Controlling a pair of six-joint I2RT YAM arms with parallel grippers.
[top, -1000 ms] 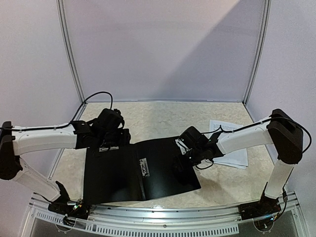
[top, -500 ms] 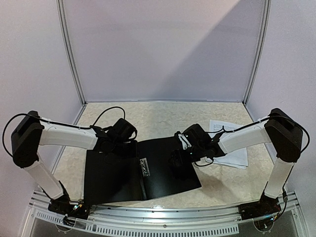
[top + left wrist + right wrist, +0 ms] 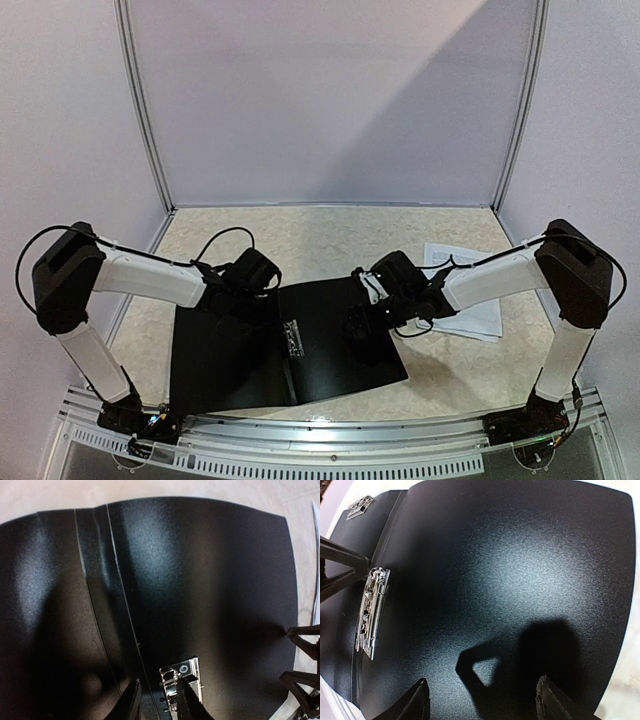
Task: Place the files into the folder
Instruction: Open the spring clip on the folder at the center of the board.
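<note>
The black folder [image 3: 240,360] lies open and flat in the middle of the table. A metal clip [image 3: 293,338] runs beside its spine. My left gripper [image 3: 268,305] hangs low over the far end of that clip [image 3: 184,672]. Its jaws are narrowly open, and one fingertip [image 3: 192,700] overlaps the clip. My right gripper [image 3: 360,325] hovers over the folder's right cover [image 3: 520,580], wide open [image 3: 482,702] with nothing between its fingers. The files [image 3: 475,310] are white printed sheets lying on the table right of the folder, partly hidden by the right arm.
A second small metal clip [image 3: 360,505] sits on the folder's left cover. Metal frame posts [image 3: 145,110] and lilac walls close in the table on three sides. A metal rail [image 3: 320,440] runs along the near edge.
My left gripper has swung right along the folder's far edge to the spine clip, and its jaws have narrowed. The right gripper has barely moved over the right cover.
</note>
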